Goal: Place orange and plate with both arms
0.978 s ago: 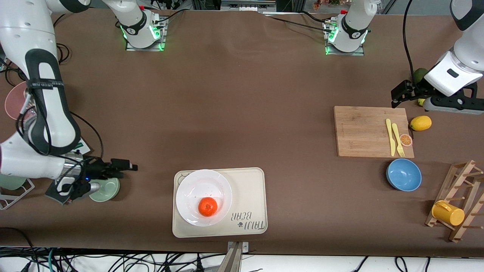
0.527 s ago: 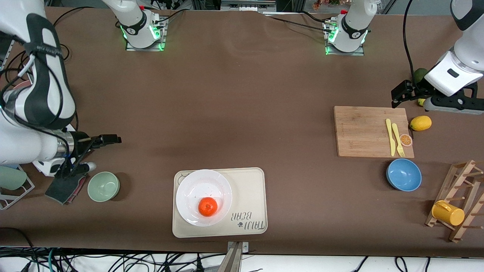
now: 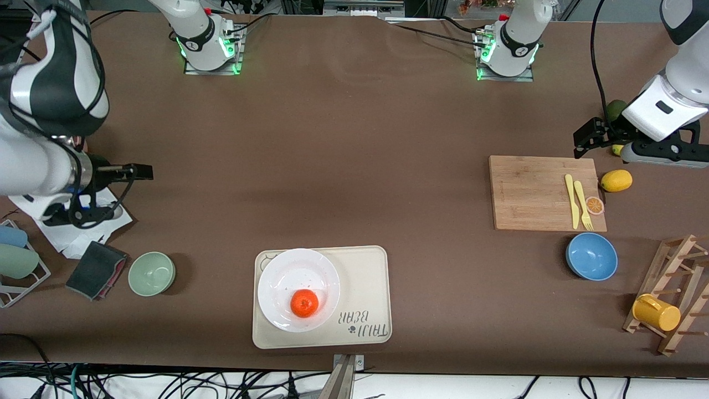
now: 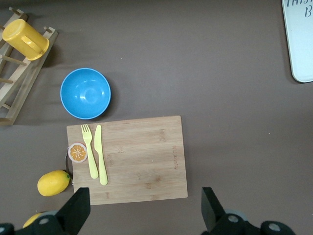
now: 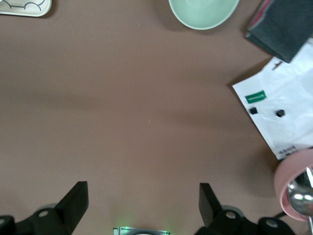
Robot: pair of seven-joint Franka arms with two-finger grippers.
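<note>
The orange (image 3: 304, 303), glossy and likely to roll, sits on the plate (image 3: 299, 266), stiff and probably breakable, best taken by its rim; well apart, right gripper (image 3: 135, 172) and left gripper (image 3: 588, 133) hang wide open, empty.

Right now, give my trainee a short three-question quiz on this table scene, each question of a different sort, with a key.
1. True or false: the orange lies on the plate.
2. What does the plate rest on? A) cutting board B) cream tray C) bare table
3. Fill in: the right end effector hangs with open fingers over the ____ table near the green bowl.

Key: 1 true. 2 B, the cream tray. 3 bare.
</note>
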